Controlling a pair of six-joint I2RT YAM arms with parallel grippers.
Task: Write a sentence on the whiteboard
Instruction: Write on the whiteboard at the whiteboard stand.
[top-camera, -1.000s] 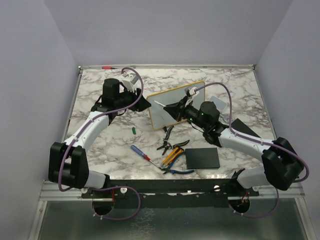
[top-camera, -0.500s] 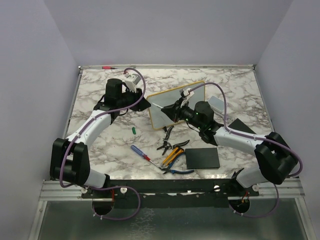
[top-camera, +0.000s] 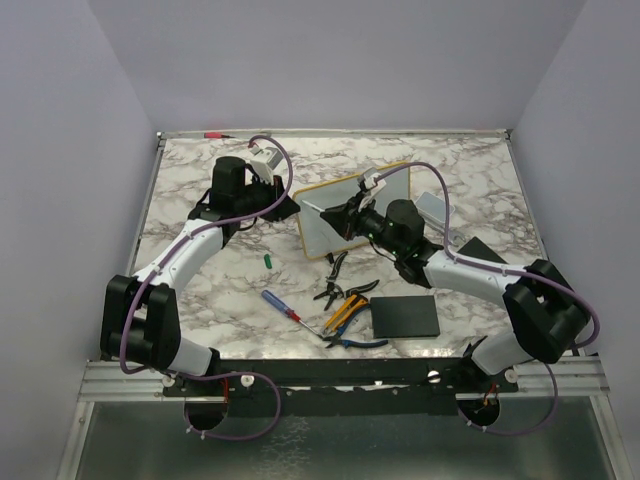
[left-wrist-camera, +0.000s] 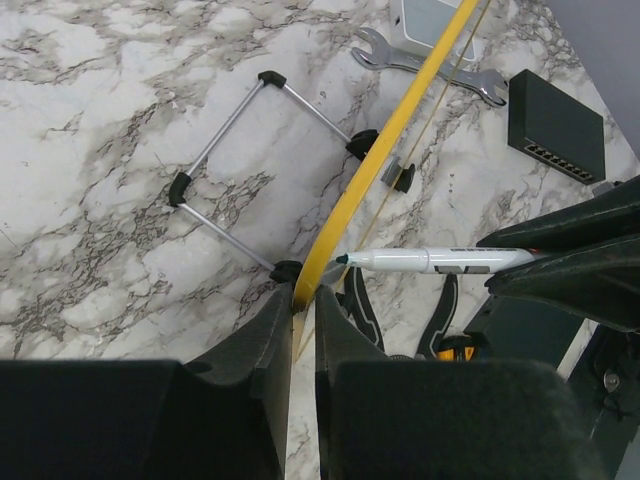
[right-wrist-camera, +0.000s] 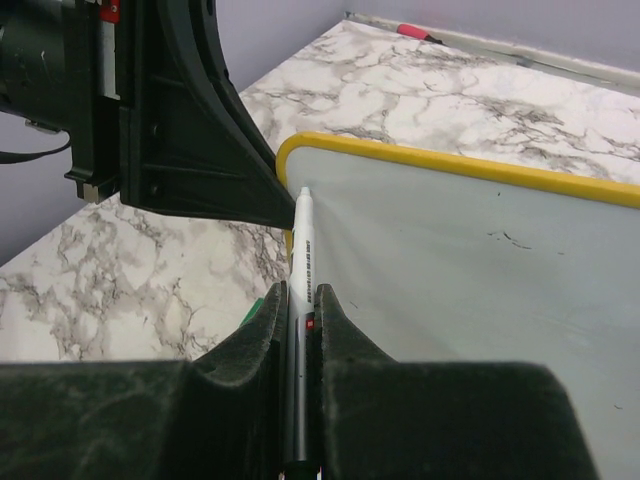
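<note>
The whiteboard stands upright at the table's middle on small dark feet; its yellow edge shows in the left wrist view. My left gripper is shut on the board's left frame edge. My right gripper is shut on a white marker. The marker's tip rests at the board's upper left corner, right beside the left fingers. The white face shows no teal sentence, only a few tiny dark specks.
In front of the board lie a green cap, a red-and-blue screwdriver, pliers and a flat black pad. A grey-blue block and a wrench lie behind the board. A black box sits right.
My right gripper has barely moved, keeping the marker's tip at the upper left corner. My left gripper has closed on the board's edge.
</note>
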